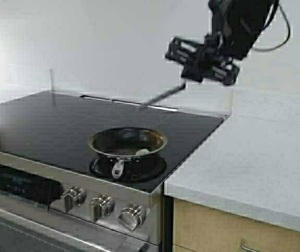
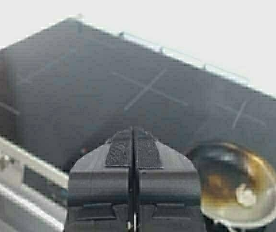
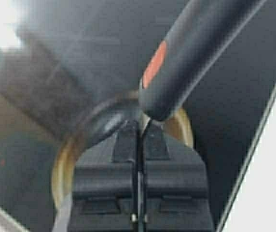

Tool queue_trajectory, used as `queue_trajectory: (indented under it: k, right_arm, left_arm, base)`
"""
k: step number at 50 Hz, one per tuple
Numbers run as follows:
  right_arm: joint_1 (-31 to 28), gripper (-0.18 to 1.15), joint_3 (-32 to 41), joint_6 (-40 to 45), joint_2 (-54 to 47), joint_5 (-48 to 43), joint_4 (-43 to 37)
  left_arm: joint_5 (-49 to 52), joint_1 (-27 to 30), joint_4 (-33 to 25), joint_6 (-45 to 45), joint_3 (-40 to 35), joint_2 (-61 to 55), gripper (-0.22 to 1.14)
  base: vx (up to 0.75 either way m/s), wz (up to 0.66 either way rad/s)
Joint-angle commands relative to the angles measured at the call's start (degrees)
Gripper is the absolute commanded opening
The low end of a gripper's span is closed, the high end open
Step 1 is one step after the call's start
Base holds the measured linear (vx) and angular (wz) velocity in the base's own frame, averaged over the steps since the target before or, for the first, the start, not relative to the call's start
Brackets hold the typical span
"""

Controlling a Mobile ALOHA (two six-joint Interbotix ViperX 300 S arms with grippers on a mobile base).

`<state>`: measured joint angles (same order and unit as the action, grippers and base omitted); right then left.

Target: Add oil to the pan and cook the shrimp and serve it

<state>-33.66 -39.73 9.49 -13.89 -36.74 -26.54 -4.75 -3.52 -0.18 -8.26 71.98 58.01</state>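
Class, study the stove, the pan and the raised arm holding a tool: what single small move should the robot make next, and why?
Probably lower the right gripper so the dark tool it clamps dips toward the pan. The tool hangs well above the stove, behind the pan, while the shrimp lies untouched on the oily pan floor near the front rim. The left gripper waits shut, off to the side.

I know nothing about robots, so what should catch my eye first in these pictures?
First, the right gripper, raised high above the back of the black stove top, clamped on a thin dark utensil that slants down toward it. Below, at the stove's front edge above the knobs, sits the pan with the shrimp pale inside it. The left gripper, shut and empty, is held up off to the side, out of the high view.
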Motion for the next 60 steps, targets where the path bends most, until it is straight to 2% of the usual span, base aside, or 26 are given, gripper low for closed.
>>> queue_trajectory:
  k: [1,8,16,25,36,39,42,52,54,60]
  right_arm:
    - [-0.2,0.08,0.0,-7.3,6.0,-0.4,-0.3]
    - [-0.2,0.08,-1.4,-20.7,10.8,0.1,-3.1]
    - [-0.3,0.08,-3.8,-31.4,18.1,4.6,-7.5]
    - [-0.2,0.08,-8.5,-36.4,23.7,5.4,-14.0]
    - [-0.3,0.08,-11.9,-36.0,27.4,6.2,-14.8]
    - [-0.3,0.08,-12.0,-36.7,28.5,7.6,-14.9]
    - [-0.3,0.08,-12.0,-36.8,29.1,8.8,-14.8]
    - [-0.3,0.08,-12.3,-34.5,29.1,8.5,-14.9]
    - [-0.3,0.08,-12.4,-34.5,29.1,8.0,-14.9]
    - [-0.3,0.08,-12.7,-34.3,29.3,6.6,-14.9]
  left_arm:
    - [1.2,-0.4,-0.2,0.1,-1.4,-1.9,0.03]
    - [4.7,-2.3,-0.3,0.1,-2.5,-4.1,0.03]
    - [5.4,-3.8,-0.3,0.1,-2.7,-7.0,0.03]
    - [5.4,-3.8,-0.3,0.2,-2.8,-8.9,0.03]
    - [5.4,-3.8,-0.3,0.2,-2.6,-9.5,0.06]
    - [5.2,-4.0,-0.2,0.1,-2.5,-9.8,0.13]
    - [4.6,-4.3,-0.3,0.1,-2.4,-10.5,0.26]
    - [1.7,-6.2,-0.4,0.1,-2.3,-17.3,1.07]
    - [0.8,-6.9,-0.5,0.1,-2.4,-18.9,1.1]
    - [-3.0,-8.3,-1.1,-0.1,-2.9,-23.7,1.0]
  base:
    - [0.0,0.0]
    - [0.0,0.0]
    - [0.0,0.0]
    - [0.0,0.0]
    - [0.0,0.0]
    - [0.0,0.0]
    - [0.0,0.0]
    - [0.0,0.0]
    - [0.0,0.0]
    - [0.0,0.0]
